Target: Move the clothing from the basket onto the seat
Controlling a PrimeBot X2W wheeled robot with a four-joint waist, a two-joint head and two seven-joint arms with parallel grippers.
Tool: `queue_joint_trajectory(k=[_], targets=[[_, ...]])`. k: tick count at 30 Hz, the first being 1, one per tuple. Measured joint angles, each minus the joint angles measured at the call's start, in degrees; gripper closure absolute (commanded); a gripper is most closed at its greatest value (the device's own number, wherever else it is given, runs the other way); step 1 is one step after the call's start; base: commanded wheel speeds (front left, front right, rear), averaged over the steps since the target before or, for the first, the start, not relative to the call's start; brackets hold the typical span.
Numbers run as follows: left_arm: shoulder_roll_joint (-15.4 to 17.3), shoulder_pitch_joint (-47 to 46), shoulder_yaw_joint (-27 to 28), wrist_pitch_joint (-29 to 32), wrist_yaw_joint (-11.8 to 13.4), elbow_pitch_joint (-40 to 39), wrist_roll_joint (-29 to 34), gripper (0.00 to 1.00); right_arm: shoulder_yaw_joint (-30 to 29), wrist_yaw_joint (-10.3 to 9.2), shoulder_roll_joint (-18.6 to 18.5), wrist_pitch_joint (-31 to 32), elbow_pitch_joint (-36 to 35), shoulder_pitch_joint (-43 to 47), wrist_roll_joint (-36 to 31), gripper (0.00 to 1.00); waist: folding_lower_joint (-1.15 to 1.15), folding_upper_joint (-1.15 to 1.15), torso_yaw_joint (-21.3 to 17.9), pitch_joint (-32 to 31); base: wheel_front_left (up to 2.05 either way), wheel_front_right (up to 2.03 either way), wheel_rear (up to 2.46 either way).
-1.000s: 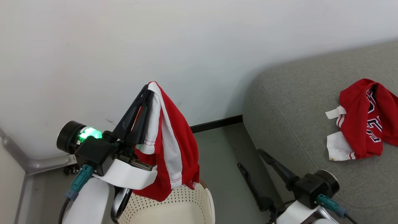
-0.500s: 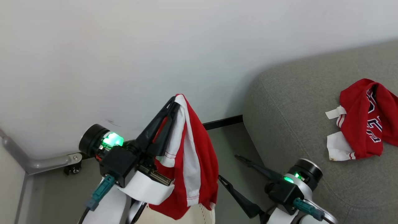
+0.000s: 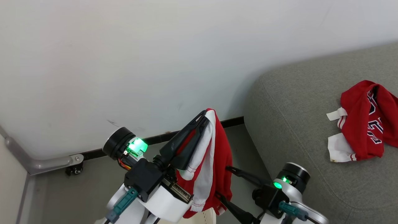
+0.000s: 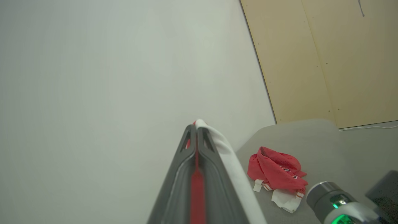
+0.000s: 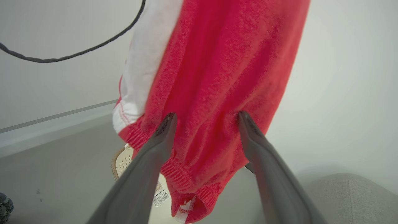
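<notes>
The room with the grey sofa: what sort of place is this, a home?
Probably a bare test room staged like a home: a grey sofa seat against a plain white wall, a wooden panel behind it, and a laundry basket on the floor.

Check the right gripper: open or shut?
Open. The right gripper has its fingers wide apart, facing the hanging red garment, not clamped on it.

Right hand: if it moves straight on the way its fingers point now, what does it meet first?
The red-and-white garment hanging from the shut left hand. The open right hand points at its lower part; the gap looks small, though depth is unclear.
</notes>
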Motion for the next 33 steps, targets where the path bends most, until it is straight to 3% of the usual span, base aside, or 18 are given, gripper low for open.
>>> queue_joint_trajectory(k=[8,32,33], targets=[[0.6,-0.1,-3.5,0.0,0.0,-0.8,0.5,1.00,2.5,0.00,0.4,0.0,2.6,-1.3,0.7,0.00,0.00,0.00,0.3,-0.1,0.00,0.00,0.00],[1.6,-1.4,-13.8,0.0,0.0,-3.0,0.3,1.00,2.9,0.00,6.8,0.0,9.3,-3.6,1.8,0.00,0.00,0.00,1.9,-0.2,0.00,0.00,0.00],[1.6,-1.4,-13.8,0.0,0.0,-3.0,0.3,1.00,2.9,0.00,6.8,0.0,9.3,-3.6,1.8,0.58,0.00,0.00,1.9,-0.2,0.00,0.00,0.00]])
